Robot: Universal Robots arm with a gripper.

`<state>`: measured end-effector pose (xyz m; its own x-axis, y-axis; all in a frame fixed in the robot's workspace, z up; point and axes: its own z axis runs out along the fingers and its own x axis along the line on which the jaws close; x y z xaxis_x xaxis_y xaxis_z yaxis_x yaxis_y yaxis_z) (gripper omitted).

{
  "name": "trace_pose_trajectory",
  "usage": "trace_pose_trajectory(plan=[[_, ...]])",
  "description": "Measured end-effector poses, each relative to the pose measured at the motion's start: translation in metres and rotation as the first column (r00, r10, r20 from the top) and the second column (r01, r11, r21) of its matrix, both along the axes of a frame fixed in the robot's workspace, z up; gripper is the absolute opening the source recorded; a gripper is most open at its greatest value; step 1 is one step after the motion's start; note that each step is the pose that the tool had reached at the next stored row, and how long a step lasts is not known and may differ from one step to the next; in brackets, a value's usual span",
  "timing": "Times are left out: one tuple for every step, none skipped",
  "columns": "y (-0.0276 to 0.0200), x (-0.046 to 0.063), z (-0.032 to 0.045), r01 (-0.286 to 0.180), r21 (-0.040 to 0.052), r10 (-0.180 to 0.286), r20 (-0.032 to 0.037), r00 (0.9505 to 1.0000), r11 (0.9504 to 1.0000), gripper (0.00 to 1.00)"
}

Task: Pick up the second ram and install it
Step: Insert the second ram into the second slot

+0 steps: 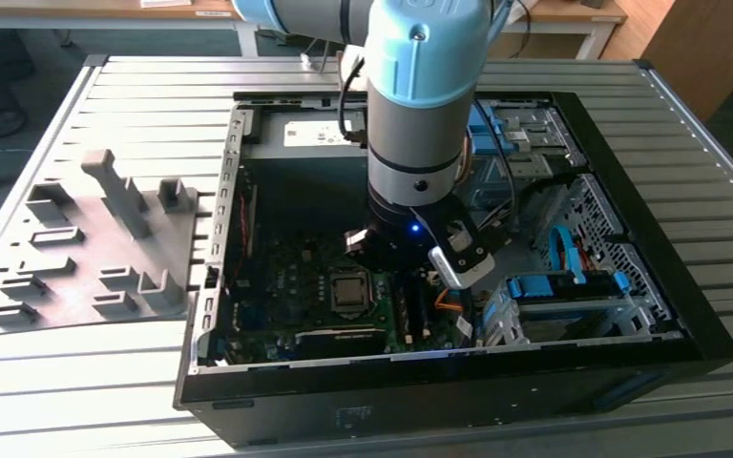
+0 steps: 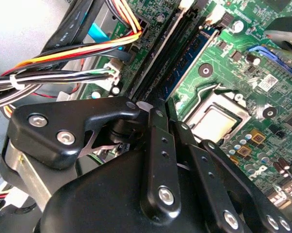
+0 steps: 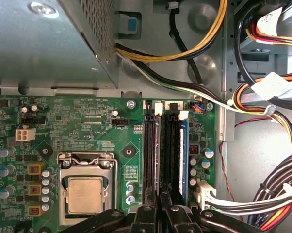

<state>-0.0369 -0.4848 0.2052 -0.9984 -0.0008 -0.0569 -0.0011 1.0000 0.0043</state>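
My gripper (image 1: 408, 279) is down inside the open computer case (image 1: 214, 286), right over the row of long black ram slots (image 3: 150, 155) on the green motherboard (image 3: 88, 126). In both wrist views its fingers (image 2: 158, 126) stand close together with a thin dark gap between them, lined up with the slots (image 2: 155, 63). I cannot tell what, if anything, sits in that gap. One dark blue-green ram (image 3: 185, 155) stands seated in the outermost slot, beside the gripper (image 3: 160, 204); its face (image 2: 189, 58) shows alongside the black rails. Whether it is the second ram I cannot tell.
The processor socket (image 3: 85, 194) lies beside the slots. Bundles of coloured cables (image 3: 262, 97) run on the slots' other side, and a metal box (image 3: 49, 43) sits past the board. A grey moulded tray (image 1: 87, 258) lies on the slatted table at the exterior view's left.
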Motion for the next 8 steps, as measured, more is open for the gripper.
trace_pose_trajectory(plan=[[0.0,0.0,-0.0001,0.0,0.0,0.0,0.0,1.0,1.0,0.14],[0.0,0.0,-0.0002,0.0,0.0001,0.0,0.0001,1.0,1.0,0.14],[0.0,0.0,-0.0002,0.0,0.0001,0.0,0.0,1.0,1.0,0.14],[0.0,0.0,-0.0003,0.0,0.0001,0.0,0.0001,1.0,1.0,0.14],[0.0002,0.0,-0.0006,0.0,0.0014,0.0,0.0004,1.0,1.0,0.14],[0.0002,0.0,-0.001,0.0,0.0018,0.0,0.0005,1.0,1.0,0.15],[0.0,0.0,0.0047,0.0,-0.0001,0.0,0.0,1.0,1.0,0.21],[0.0,0.0,0.0158,0.0,0.0002,0.0,0.0001,1.0,1.0,0.21]])
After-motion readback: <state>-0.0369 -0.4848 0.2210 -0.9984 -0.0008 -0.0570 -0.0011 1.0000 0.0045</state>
